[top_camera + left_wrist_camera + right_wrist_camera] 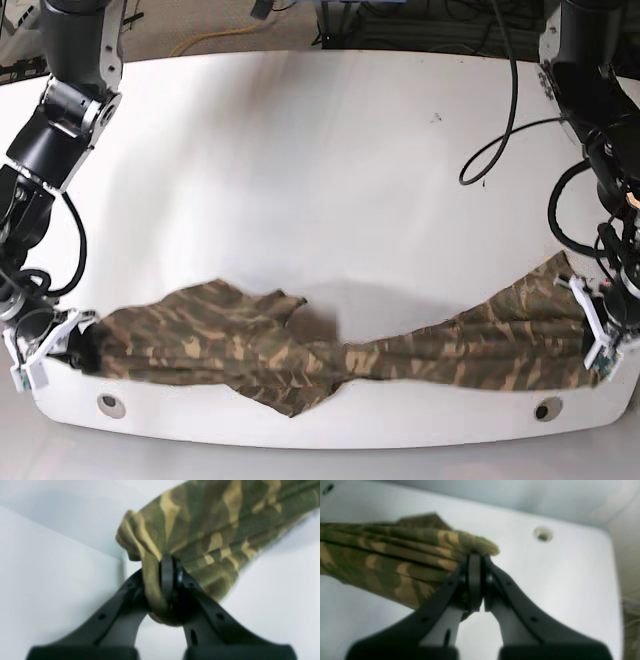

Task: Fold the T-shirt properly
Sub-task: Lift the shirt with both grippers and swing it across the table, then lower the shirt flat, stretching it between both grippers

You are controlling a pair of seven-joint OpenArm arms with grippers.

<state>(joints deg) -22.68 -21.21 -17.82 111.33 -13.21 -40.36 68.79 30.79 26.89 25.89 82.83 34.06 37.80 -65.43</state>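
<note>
The shirt (330,365) is strung out across the near edge of the white table (320,180), pulled into a long bunched band between the two arms, with a loose flap sagging toward the front edge around the middle. The left gripper (172,580) is clamped tight on one end of it; in the left wrist view the cloth (212,530) wraps around one finger and bulges out beside the pinch, but it's all pretty blurry, so I can't say which part of the shirt that is. The right gripper (476,580) is pinched down on the other end too, with the fabric (395,550) gathered into pleats right at the fingertips. In the base view both grippers are mostly lost: the right one (70,345) sits at the table's corner half behind cloth, and the left one (590,335) is partly covered by its own white bracket. Sleeves and collar are impossible to pick out in the camo. Two round holes (112,405) sit in the table near the front edge.
</note>
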